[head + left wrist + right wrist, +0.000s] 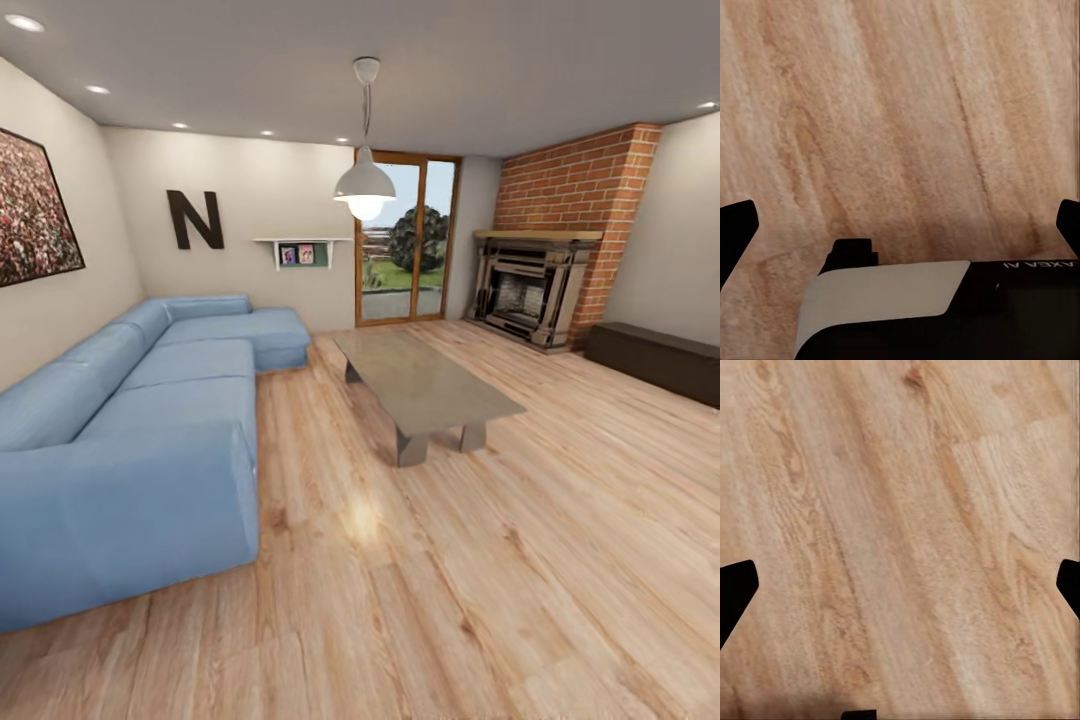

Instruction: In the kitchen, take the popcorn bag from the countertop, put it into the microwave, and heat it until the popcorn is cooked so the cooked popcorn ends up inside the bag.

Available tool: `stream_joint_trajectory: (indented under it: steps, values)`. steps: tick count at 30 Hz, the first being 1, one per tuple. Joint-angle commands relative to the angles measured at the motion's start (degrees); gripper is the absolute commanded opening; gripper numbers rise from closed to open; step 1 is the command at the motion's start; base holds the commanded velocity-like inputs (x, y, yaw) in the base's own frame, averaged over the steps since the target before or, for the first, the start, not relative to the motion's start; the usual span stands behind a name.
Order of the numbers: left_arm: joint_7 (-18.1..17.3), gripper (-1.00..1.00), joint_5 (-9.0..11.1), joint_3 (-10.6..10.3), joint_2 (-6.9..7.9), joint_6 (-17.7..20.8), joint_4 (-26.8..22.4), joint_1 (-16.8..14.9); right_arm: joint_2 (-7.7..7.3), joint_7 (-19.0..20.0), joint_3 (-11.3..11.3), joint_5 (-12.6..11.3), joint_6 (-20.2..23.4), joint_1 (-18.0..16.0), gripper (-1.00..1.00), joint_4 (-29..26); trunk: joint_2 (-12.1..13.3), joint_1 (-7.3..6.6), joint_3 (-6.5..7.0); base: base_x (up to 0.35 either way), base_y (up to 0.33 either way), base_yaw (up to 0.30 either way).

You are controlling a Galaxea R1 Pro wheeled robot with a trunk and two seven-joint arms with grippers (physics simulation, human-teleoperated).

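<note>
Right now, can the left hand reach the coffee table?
Probably not. The coffee table stands well ahead across open wood floor, and the left hand hangs open over bare boards; the base would have to roll closer.

Sofa (130, 450) — cut off at edge

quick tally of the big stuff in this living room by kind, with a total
sofa: 1
coffee table: 1
fireplace: 1
low dark bench: 1
pendant lamp: 1
wall shelf: 1
wall letter N: 1
framed picture: 1
total: 8
</note>
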Motion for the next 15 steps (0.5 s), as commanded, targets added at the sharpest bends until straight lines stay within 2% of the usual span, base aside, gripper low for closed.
stream_joint_trajectory:
  steps: [1, 12, 15]
  values:
    - [0.02, 1.00, -0.02, -0.02, -0.02, -0.20, 0.07, -0.03, 0.02, 0.00, -0.09, -0.04, -0.20, -0.05, 1.00, 0.03, -0.03, 0.00, -0.06, 0.000, 0.000, -0.300]
    - [0.05, 1.00, 0.07, 0.49, 0.70, -0.20, 0.04, 0.06, -0.18, 0.00, -0.09, -0.04, -0.60, -0.05, 1.00, 0.14, -0.03, 0.00, -0.06, 0.000, 0.000, -0.300]
    - [0.05, 1.00, 0.06, 1.65, 0.73, -0.20, 0.04, 0.06, -0.60, 0.00, -0.07, -0.04, -1.35, -0.05, 1.00, 0.19, -0.03, 0.00, -0.06, 0.000, 0.000, -0.300]
